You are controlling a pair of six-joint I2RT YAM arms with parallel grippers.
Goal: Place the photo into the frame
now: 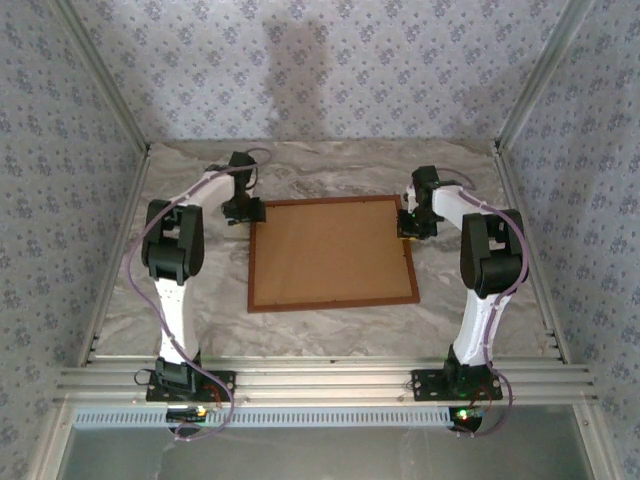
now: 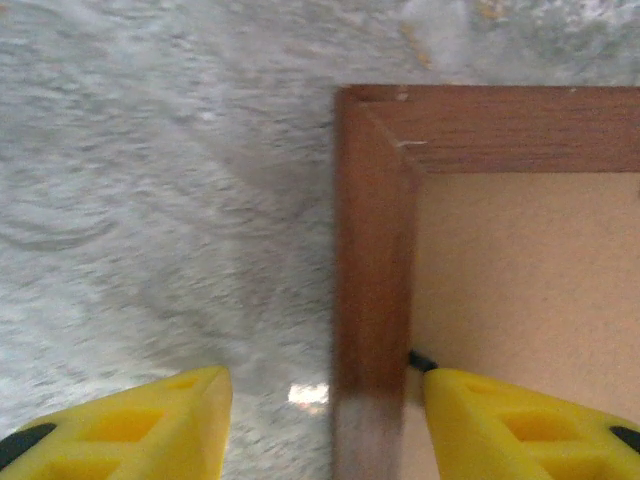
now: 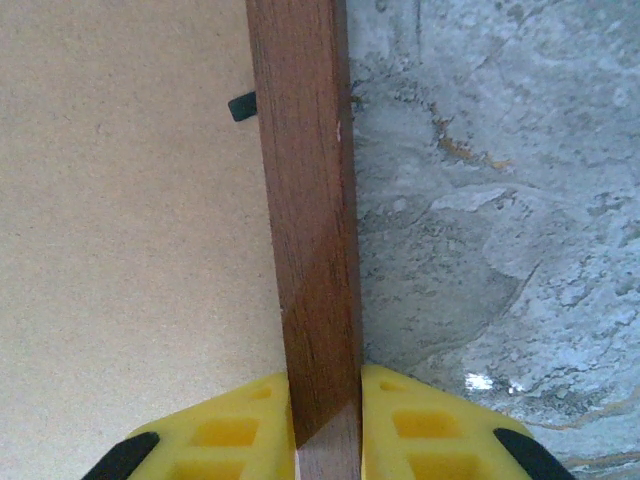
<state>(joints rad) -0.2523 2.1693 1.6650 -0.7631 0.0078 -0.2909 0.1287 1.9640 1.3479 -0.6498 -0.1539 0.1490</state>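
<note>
Grey marbled bench [image 1: 330, 335], flowery wallpaper behind. The frame [image 3: 310, 230] lies face down mid-bench, brown backing board [image 1: 330, 250] up. The right fingers [image 3: 235, 430] are clamped on its right rail; the left fingers [image 2: 150, 420] stand apart astride the left rail. Best close evenly before lifting, I'd say. No writing legible.

marbled table [image 1: 330, 330] — brown backing board [image 1: 330, 250]

Reddish-brown frame [image 1: 333, 302], tan backing board [image 1: 330, 250], grey-white marbled table [image 1: 200, 305], blue floral-patterned walls [image 1: 350, 60].
</note>
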